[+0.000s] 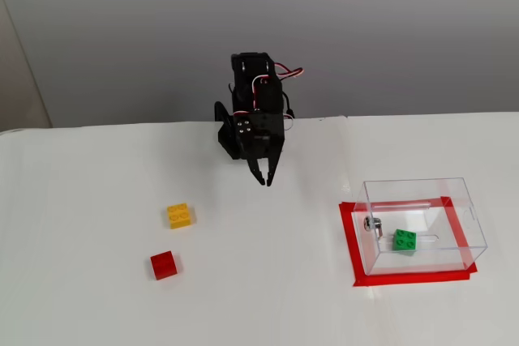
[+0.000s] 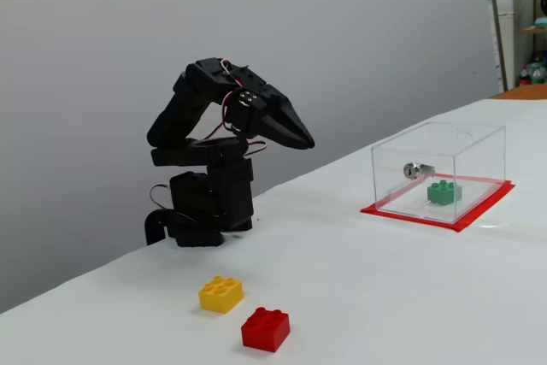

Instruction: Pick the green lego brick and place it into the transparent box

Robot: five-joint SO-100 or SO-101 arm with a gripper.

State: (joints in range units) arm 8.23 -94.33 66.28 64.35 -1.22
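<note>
The green lego brick [image 1: 405,240] [image 2: 442,191] lies inside the transparent box [image 1: 415,183] [image 2: 479,154], near a small metal fitting [image 1: 373,223] on the box's left wall. My black gripper [image 1: 265,177] [image 2: 303,138] is folded back close to the arm's base [image 2: 201,215], far to the left of the box in both fixed views. Its fingers point down and forward, pressed together, with nothing between them.
The box stands on a rectangle of red tape [image 1: 349,242] [image 2: 400,213] on the white table. A yellow brick [image 1: 179,215] [image 2: 221,293] and a red brick [image 1: 164,264] [image 2: 265,329] lie apart at the left front.
</note>
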